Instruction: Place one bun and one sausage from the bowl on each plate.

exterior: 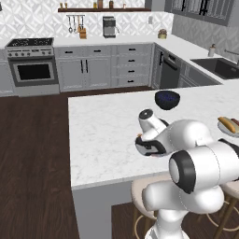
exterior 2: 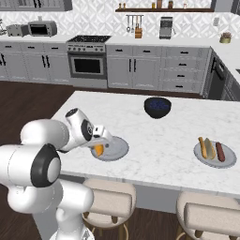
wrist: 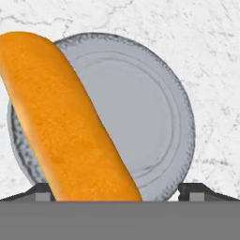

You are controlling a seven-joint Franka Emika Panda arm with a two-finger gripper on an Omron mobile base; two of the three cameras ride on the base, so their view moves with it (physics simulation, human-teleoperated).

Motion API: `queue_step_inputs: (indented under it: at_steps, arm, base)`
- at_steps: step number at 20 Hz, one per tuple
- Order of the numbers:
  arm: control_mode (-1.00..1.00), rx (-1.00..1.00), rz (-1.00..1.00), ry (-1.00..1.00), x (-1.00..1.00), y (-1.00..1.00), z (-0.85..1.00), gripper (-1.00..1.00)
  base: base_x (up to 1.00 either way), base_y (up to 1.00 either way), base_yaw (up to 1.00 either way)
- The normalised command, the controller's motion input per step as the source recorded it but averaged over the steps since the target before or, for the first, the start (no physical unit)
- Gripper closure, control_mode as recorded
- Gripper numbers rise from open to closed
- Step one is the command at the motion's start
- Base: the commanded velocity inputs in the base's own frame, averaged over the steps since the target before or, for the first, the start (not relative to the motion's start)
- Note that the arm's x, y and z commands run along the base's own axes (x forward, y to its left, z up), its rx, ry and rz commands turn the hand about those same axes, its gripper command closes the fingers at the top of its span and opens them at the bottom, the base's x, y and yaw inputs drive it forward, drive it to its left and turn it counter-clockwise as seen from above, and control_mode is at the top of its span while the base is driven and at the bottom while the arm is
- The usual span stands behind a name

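Observation:
My gripper (wrist: 119, 190) hangs just above a light-grey plate (wrist: 140, 117) near the island's front edge, with its jaws wide open. A golden-orange bun (wrist: 61, 117) lies slanted across the left part of that plate, one end reaching in between my fingertips (wrist: 197, 190); there is a clear gap on the right side. From the right base view the gripper (exterior 2: 99, 144) is over the same plate (exterior 2: 119, 147), with the bun (exterior 2: 98, 150) showing under it. A second plate (exterior 2: 232, 161) at the right holds a bun (exterior 2: 202, 146) and a sausage (exterior 2: 220, 151). The bowl is out of the hand view.
A smaller, deep blue-black bowl (exterior 2: 157, 107) stands further back on the white marble island (exterior 2: 154, 136). Two stools (exterior 2: 110, 201) sit under the island's front edge. Cabinets, an oven and a sink counter line the far walls.

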Motion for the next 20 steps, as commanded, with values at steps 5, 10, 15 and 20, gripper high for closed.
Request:
queue_step_inputs:
  at_steps: [5, 10, 15, 20]
  arm:
    - [-1.0, 0.02, 0.0, -0.01, 0.0, 0.0, 0.43, -1.0]
    - [-1.0, 0.1, 0.0, 0.0, 0.0, -0.05, 0.71, -1.0]
    - [-1.0, 0.33, -0.06, 0.0, -0.41, -0.02, 0.51, -1.0]
    - [-1.0, 0.23, -0.15, -0.02, -0.9, 0.15, 0.33, -1.0]
  base:
    - [0.0, 0.0, 0.0]
    - [0.0, 0.0, 0.0]
    - [0.0, 0.0, 0.0]
    - [0.0, 0.0, 0.0]
